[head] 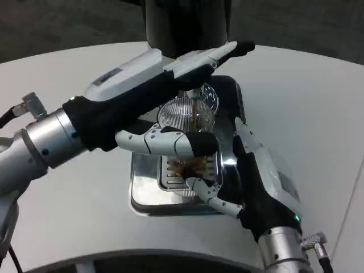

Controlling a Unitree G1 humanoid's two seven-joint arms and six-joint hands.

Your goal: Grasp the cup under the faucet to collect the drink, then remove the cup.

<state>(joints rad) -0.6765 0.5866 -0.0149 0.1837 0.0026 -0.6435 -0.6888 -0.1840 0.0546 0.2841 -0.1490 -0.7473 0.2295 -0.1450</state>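
A clear ribbed plastic cup [186, 122] stands upright on the slotted grate of a polished steel drip tray [142, 196], which rests on the round white desk [307, 102]. The cup sits directly beneath the faucet of a dark cylindrical drink dispenser [187, 23] at the far edge of the desk. A thin brown stream of drink [195, 111] falls from the faucet into the open mouth of the cup. Brown liquid shows low in the cup, behind the fingers; the fill level cannot be read exactly.

The left hand [153, 105] reaches in from the left. Its upper fingers extend across the top toward the faucet, and a lower finger [170, 142] passes in front of the cup in the view. The hand is open above the cup.

The right hand [250, 182] lies at the right edge of the drip tray, white back facing right. Its fingers [213, 193] curl inward toward the base of the cup over the grate. Whether they touch the cup or close on anything cannot be determined.
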